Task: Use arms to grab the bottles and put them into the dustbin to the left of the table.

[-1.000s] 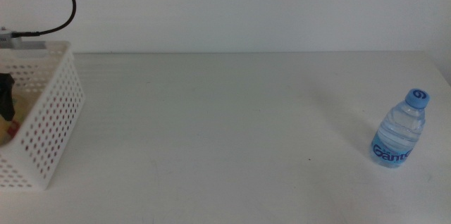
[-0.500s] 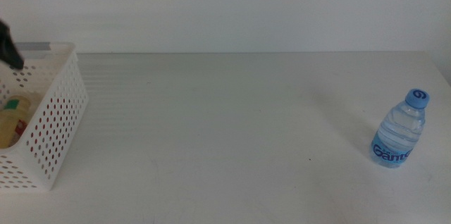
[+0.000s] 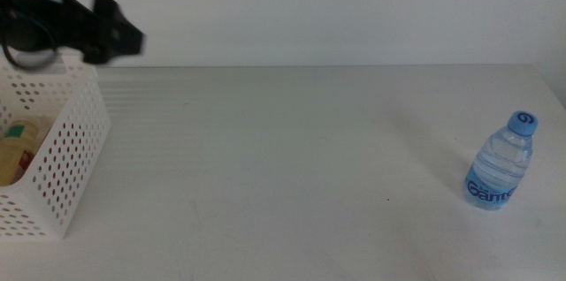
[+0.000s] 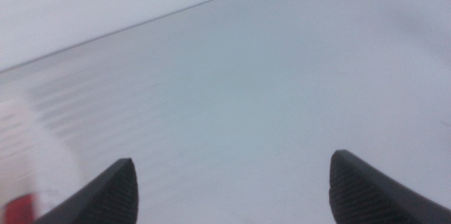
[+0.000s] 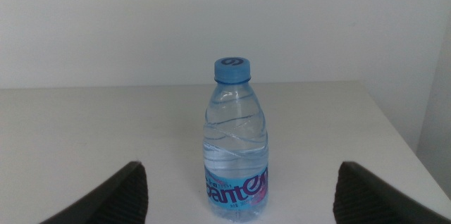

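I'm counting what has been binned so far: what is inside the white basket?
Inside the dustbin, the yellow-drink bottle lies on its side, and red shows through the wall holes. The perforated wall and picture edge hide the rest. The left pincer, open and empty, hangs above.

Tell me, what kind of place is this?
Probably a robot test bench: a bare white table against a plain wall, a perforated white dustbin, one water bottle, and the left claw above the bin.

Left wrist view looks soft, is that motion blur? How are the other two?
Left wrist view: blurred throughout, dustbin smeared. Middle view: left gripper slightly smeared, water bottle sharp. Right wrist view: crisp, label readable, even lighting, no glare.
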`<action>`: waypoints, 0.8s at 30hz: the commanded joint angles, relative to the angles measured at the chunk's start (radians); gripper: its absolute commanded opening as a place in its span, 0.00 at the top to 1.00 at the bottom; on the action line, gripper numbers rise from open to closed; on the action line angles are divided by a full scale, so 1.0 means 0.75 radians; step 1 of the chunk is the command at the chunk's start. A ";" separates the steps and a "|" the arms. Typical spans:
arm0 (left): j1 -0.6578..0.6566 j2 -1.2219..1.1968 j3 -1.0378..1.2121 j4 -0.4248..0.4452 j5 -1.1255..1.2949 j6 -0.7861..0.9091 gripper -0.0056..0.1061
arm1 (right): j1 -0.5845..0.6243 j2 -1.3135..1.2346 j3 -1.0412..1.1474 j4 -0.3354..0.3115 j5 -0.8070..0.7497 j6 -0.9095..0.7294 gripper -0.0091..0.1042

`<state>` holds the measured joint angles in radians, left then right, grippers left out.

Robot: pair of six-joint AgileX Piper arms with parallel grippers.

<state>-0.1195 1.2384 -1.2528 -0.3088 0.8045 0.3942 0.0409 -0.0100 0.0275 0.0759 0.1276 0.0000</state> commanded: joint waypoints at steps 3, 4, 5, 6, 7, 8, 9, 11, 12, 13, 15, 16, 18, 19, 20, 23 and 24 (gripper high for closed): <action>-0.152 -0.152 0.087 -0.040 -0.124 0.008 0.18 | -0.007 -0.036 -0.009 -0.004 -0.103 -0.011 0.25; -0.181 -0.173 0.117 -0.040 -0.124 0.008 0.18 | -0.007 -0.036 -0.009 -0.004 -0.103 -0.011 0.25; -0.205 -0.194 0.148 -0.040 -0.124 0.010 0.18 | -0.007 -0.036 -0.009 -0.004 -0.103 -0.011 0.25; -0.221 -0.209 0.178 -0.040 -0.127 0.016 0.18 | -0.007 -0.036 -0.009 -0.004 -0.103 -0.011 0.25; -0.239 -0.229 0.210 -0.043 -0.137 0.018 0.18 | -0.007 -0.036 -0.009 -0.004 -0.103 -0.011 0.25; -0.256 -0.249 0.244 -0.056 -0.159 0.018 0.18 | -0.007 -0.036 -0.009 -0.004 -0.103 -0.011 0.25; -0.267 -0.267 0.271 -0.076 -0.183 0.018 0.18 | -0.007 -0.036 -0.009 -0.004 -0.103 -0.011 0.25; -0.291 -0.312 0.335 -0.132 -0.230 0.018 0.18 | -0.007 -0.036 -0.009 -0.004 -0.103 -0.011 0.25; -0.298 -0.329 0.357 -0.148 -0.240 0.018 0.18 | -0.007 -0.036 -0.009 -0.004 -0.103 -0.011 0.25; -0.303 -0.346 0.377 -0.161 -0.240 0.018 0.18 | -0.007 -0.036 -0.009 -0.004 -0.103 -0.011 0.25; -0.303 -0.374 0.396 -0.171 -0.223 0.018 0.18 | -0.007 -0.036 -0.009 -0.004 -0.103 -0.011 0.25; -0.303 -0.388 0.403 -0.173 -0.219 0.018 0.18 | -0.007 -0.036 -0.009 -0.004 -0.103 -0.011 0.25; -0.303 -0.413 0.408 -0.174 -0.192 0.018 0.18 | -0.007 -0.036 -0.009 -0.004 -0.103 -0.011 0.25; -0.303 -0.424 0.409 -0.174 -0.175 0.020 0.18 | -0.007 -0.036 -0.009 -0.004 -0.103 -0.011 0.25; -0.303 -0.440 0.411 -0.172 -0.152 0.027 0.18 | -0.007 -0.036 -0.009 -0.004 -0.103 -0.011 0.25; -0.303 -0.491 0.414 -0.164 -0.116 0.059 0.18 | -0.007 -0.036 -0.009 -0.004 -0.103 -0.011 0.25; -0.303 -0.507 0.419 -0.157 -0.114 0.062 0.18 | -0.007 -0.036 -0.009 -0.004 -0.103 -0.011 0.25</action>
<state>-0.3431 0.8845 -0.9151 -0.4002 0.7598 0.4350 0.0409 -0.0100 0.0275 0.0759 0.1276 0.0000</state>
